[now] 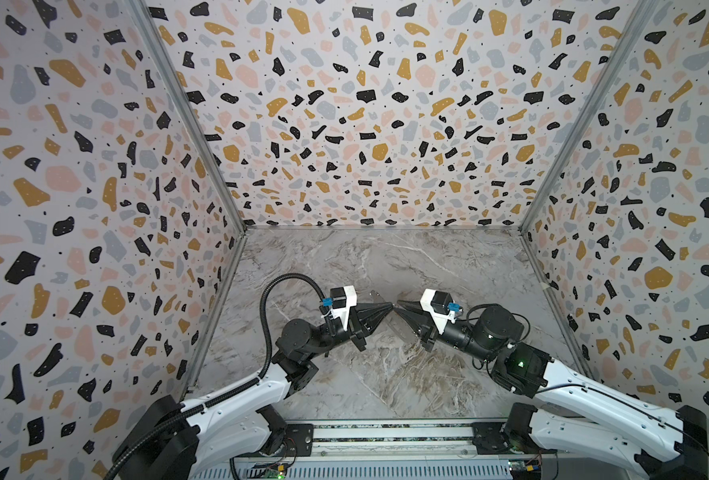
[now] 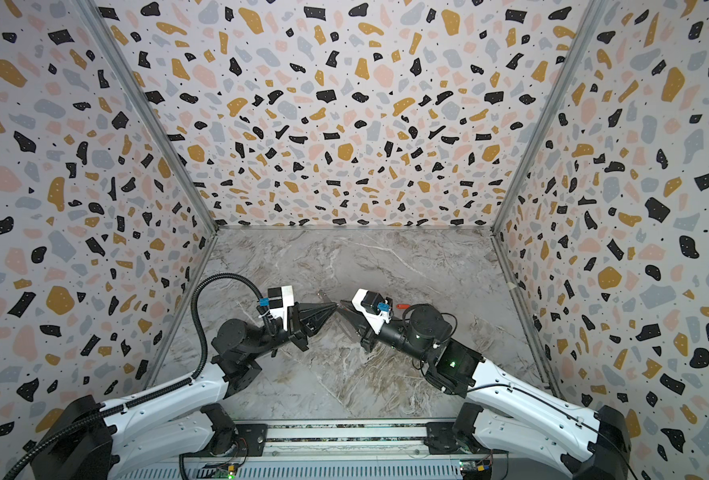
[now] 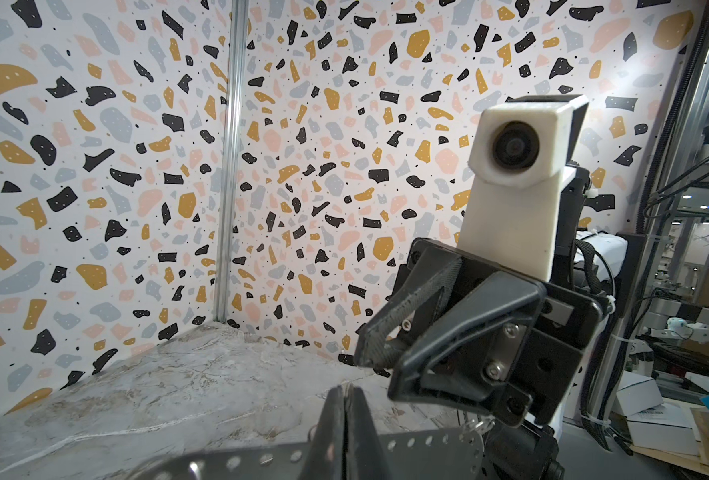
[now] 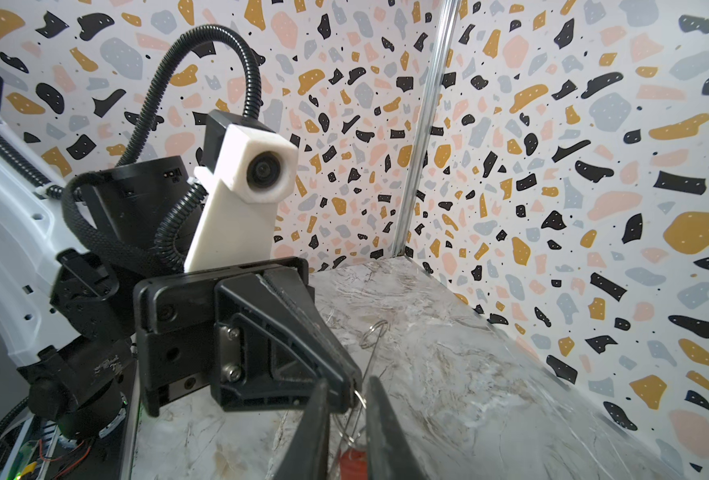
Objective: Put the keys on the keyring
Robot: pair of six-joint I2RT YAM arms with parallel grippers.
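I see a desk (image 1: 386,382) with a grey marble pattern, veined in white and brown. Three walls close it in: a back wall (image 1: 365,104), a left wall (image 1: 74,208) and a right wall (image 1: 656,187). All three have the same pale speckled print with black, mustard, pink and grey-blue blotches. A bare metal post (image 1: 186,116) runs up the back left corner and another post (image 1: 585,116) up the back right one. In the left wrist view, past the edge of the enclosure, white cardboard boxes (image 3: 656,419) sit near some cluttered shelving (image 3: 698,232).
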